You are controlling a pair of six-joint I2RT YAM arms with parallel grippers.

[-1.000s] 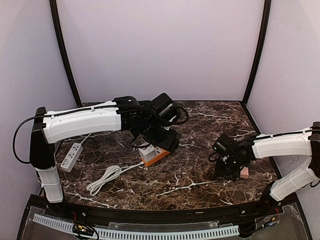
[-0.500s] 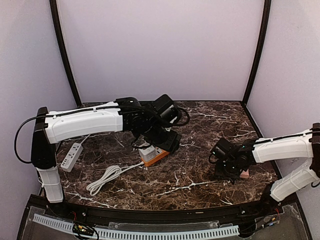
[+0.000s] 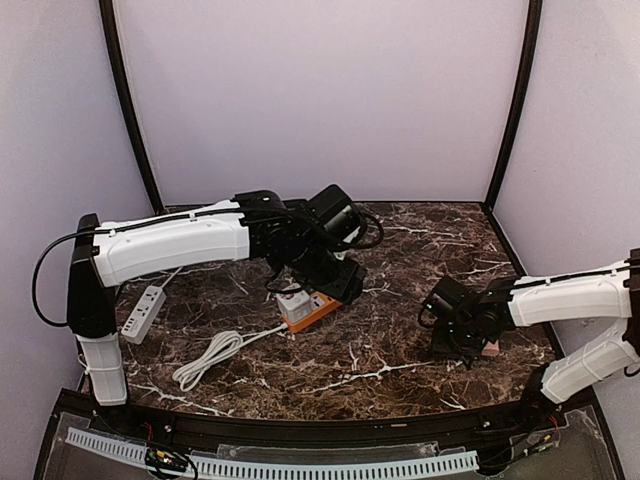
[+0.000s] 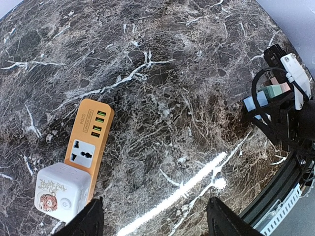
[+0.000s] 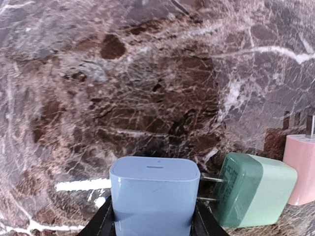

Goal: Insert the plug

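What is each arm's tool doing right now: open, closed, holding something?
Left tool: open, holding nothing.
Right tool: closed on the blue charger.

- Tabletop (image 3: 420, 250): dark brown marble, white veining, glossy.
- Walls (image 3: 320, 100): plain pale lilac on the far, left and right sides.
- Black poles in the far corners, left (image 3: 128, 110) and right (image 3: 512, 110), both leaning outward.
- Black rail (image 3: 330, 432) along the near edge, white slotted strip (image 3: 300, 467) just below it.
- Bright glare streak (image 4: 187, 189) on the marble in the left wrist view.
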